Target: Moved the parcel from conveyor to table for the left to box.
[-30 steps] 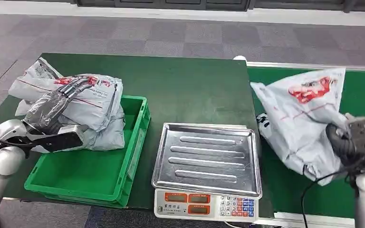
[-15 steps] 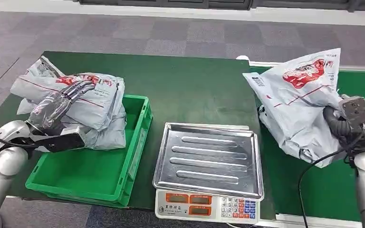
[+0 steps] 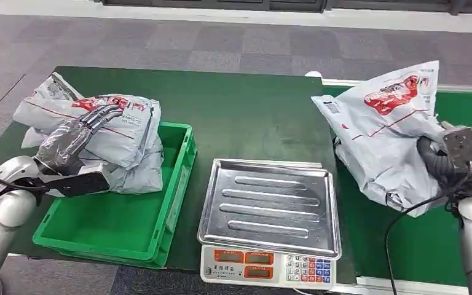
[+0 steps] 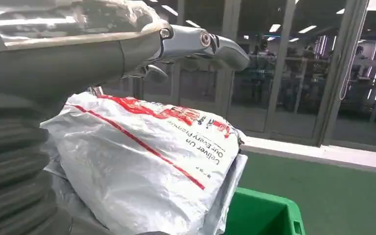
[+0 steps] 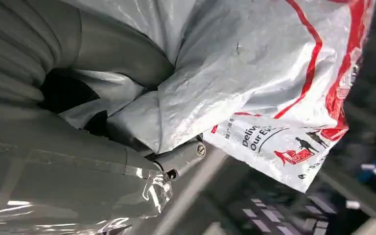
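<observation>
A grey parcel (image 3: 384,132) with red print hangs above the green conveyor (image 3: 467,110) at the right, just past the table's edge. My right hand (image 3: 433,163) grips it from behind, its fingers mostly hidden by the bag. Up close, crumpled parcel plastic (image 5: 254,73) is bunched inside the right hand (image 5: 122,54). My left hand (image 3: 74,138) lies with fingers stretched over a pile of similar grey parcels (image 3: 126,132) at the left end of the green crate (image 3: 129,224). In the left wrist view the left hand (image 4: 127,44) is extended above the top parcel (image 4: 147,166), holding nothing.
A scale with a bare steel tray (image 3: 270,206) stands at the table's front, between the crate and the conveyor. The dark green table (image 3: 246,117) stretches behind it. A black cable (image 3: 393,246) hangs by my right arm.
My right hand has raised the parcel off the conveyor and carried it slightly left. The left hand has barely moved on the pile.
</observation>
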`<action>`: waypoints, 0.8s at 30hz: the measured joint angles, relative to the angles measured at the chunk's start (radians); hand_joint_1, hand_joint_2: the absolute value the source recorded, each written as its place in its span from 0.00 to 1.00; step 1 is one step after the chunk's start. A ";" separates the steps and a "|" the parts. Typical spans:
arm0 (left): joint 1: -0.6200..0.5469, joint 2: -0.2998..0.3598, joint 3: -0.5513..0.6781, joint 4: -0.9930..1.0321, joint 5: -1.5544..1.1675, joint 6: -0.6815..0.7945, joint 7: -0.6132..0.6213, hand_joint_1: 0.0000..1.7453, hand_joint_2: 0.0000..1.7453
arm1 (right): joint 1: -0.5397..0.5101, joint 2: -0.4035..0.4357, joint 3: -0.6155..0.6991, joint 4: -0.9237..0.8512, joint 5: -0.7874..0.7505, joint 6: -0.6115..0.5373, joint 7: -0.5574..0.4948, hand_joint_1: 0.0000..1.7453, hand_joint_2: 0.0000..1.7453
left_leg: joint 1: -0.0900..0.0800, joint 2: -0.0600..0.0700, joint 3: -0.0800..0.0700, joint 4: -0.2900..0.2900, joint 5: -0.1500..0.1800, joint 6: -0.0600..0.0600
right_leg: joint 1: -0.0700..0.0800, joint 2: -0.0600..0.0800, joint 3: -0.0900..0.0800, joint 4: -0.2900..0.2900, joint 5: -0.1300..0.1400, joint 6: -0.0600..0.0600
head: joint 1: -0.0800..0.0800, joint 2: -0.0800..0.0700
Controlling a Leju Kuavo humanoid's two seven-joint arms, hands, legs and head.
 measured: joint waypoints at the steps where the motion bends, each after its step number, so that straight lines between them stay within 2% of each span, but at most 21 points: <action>1: -0.007 -0.002 -0.002 0.003 -0.003 0.000 0.000 0.00 1.00 | -0.043 0.016 0.017 0.007 0.011 -0.001 0.031 1.00 1.00 | 0.000 0.003 0.000 0.000 0.001 -0.002 | 0.000 0.003 -0.003 0.000 0.002 -0.001 | 0.000 0.000; 3: -0.036 -0.012 -0.008 0.010 -0.004 0.000 0.001 0.00 1.00 | -0.139 0.048 0.065 0.024 0.021 -0.006 0.081 1.00 1.00 | 0.000 0.009 0.000 0.000 0.002 -0.003 | 0.000 0.008 -0.007 0.000 0.005 -0.002 | -0.001 0.000; 7: -0.070 -0.025 -0.020 0.024 -0.003 -0.007 0.008 0.00 1.00 | -0.238 0.072 0.122 0.035 -0.014 -0.010 0.091 1.00 1.00 | 0.000 0.004 0.000 0.000 0.005 -0.003 | 0.002 0.003 -0.005 0.000 0.005 -0.002 | 0.000 0.000; 24: -0.090 -0.025 -0.040 0.042 -0.002 -0.007 0.010 0.00 1.00 | -0.267 0.083 0.158 0.043 -0.037 -0.014 0.087 1.00 1.00 | 0.000 0.001 -0.001 0.000 0.005 -0.003 | 0.002 0.001 -0.004 0.000 0.005 -0.002 | 0.000 0.000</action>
